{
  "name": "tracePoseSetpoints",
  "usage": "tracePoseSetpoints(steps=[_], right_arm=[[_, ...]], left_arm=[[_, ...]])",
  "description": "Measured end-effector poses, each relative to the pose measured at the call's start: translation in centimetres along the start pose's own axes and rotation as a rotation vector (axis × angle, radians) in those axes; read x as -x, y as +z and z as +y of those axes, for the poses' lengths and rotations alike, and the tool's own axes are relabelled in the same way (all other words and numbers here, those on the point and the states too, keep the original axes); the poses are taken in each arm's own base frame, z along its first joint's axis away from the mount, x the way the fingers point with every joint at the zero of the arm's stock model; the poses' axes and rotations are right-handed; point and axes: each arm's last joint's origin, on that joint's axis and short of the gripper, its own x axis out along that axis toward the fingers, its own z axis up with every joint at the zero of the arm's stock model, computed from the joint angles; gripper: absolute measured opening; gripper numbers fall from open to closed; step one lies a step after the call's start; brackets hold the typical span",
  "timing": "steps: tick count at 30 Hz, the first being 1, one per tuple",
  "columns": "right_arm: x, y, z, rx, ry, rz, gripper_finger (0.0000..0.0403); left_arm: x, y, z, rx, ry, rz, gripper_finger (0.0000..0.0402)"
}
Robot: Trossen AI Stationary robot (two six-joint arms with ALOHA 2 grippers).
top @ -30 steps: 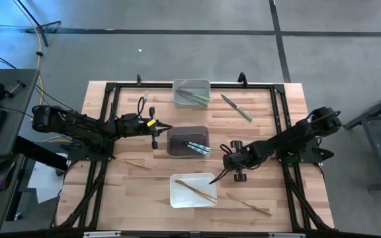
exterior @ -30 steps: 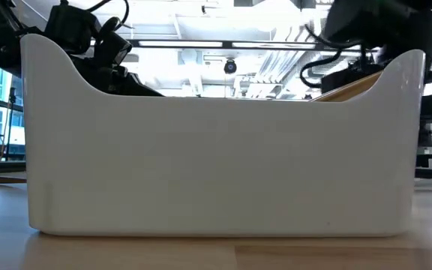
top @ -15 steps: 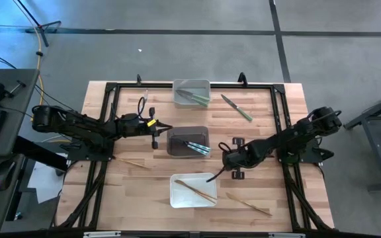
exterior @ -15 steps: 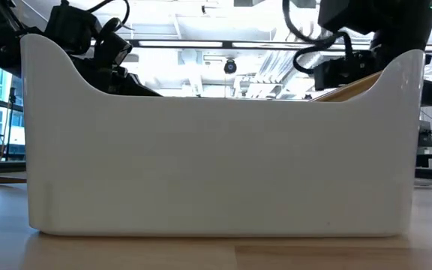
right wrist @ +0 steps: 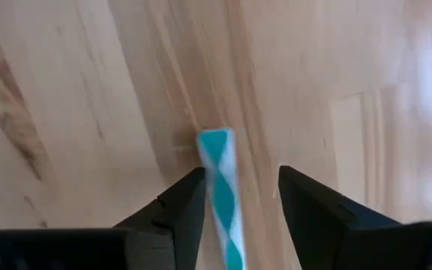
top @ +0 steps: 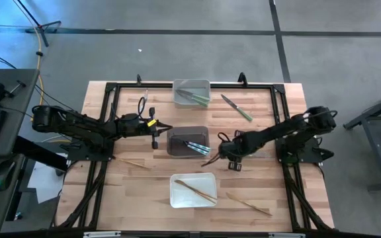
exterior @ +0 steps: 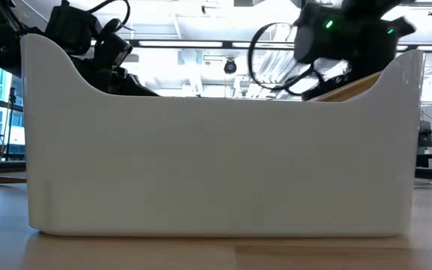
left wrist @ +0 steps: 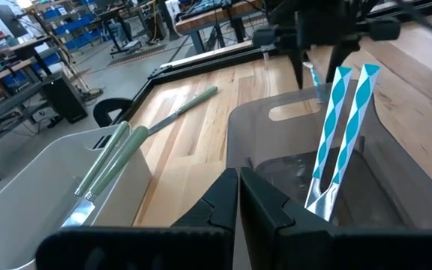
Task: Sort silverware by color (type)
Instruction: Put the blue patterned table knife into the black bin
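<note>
The right arm's fingers [right wrist: 186, 202] are sitting spread apart, wider than the teal-striped utensil [right wrist: 217, 161] between them, so it's looking released rather than pinched. That piece is lying flat on the desk, its long axis across the downward-pointing fingers and nearer the left one. From above, the fingers are down near the desk, just to the right of the dark bin [top: 177, 147]. The wrist view is only showing bare desk [top: 270, 99] behind the piece, so it's not actually over the bin but just beside it. Two more striped ones [left wrist: 340, 127] are already leaning up inside that bin. The left arm's fingers [left wrist: 216, 202] are clenched on nothing and waiting just off the bin's left side. Working outward, the green knife [top: 237, 108] is lying loose on the desk, diagonal, up beyond the right arm and near the bin of green pieces [top: 192, 98]. A tan piece [top: 249, 203] is lying slanted just right of the white bin [top: 177, 195], which is already holding a tan one [top: 196, 190]. Both of those are closer to the right arm, I'd say. One more tan stick [top: 132, 162] is lying on the left, nearer the left arm.
</note>
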Motion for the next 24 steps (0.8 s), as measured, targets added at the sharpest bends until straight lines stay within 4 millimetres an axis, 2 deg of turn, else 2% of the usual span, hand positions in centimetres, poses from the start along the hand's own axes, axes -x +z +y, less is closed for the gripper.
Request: tracePoseSetpoints(steps=[7, 14, 17, 19, 24], right_arm=[[-1.9, 1.0, -0.7, 0.005, 0.103, 0.051, 0.0122], [-2.1, 1.1, -1.0, 0.022, 0.099, 0.054, 0.0041], [-1.3, 1.1, -0.7, 0.049, 0.080, 0.001, 0.0013], [-0.7, 1.1, -0.5, 0.060, 0.038, -0.061, 0.0013], [2.7, 0.6, 0.4, 0.052, -0.033, -0.233, 0.0022]], left_arm=[[0.0, -0.2, -0.1, -0.001, -0.005, 0.016, 0.0007], [0.0, -0.2, 0.0, -0.001, -0.005, 0.016, 0.0007], [0.0, -0.2, 0.0, -0.001, -0.005, 0.016, 0.0007], [0.0, -0.2, 0.0, -0.001, -0.005, 0.016, 0.0007], [0.0, -0.2, 0.0, -0.001, -0.004, 0.016, 0.0007]])
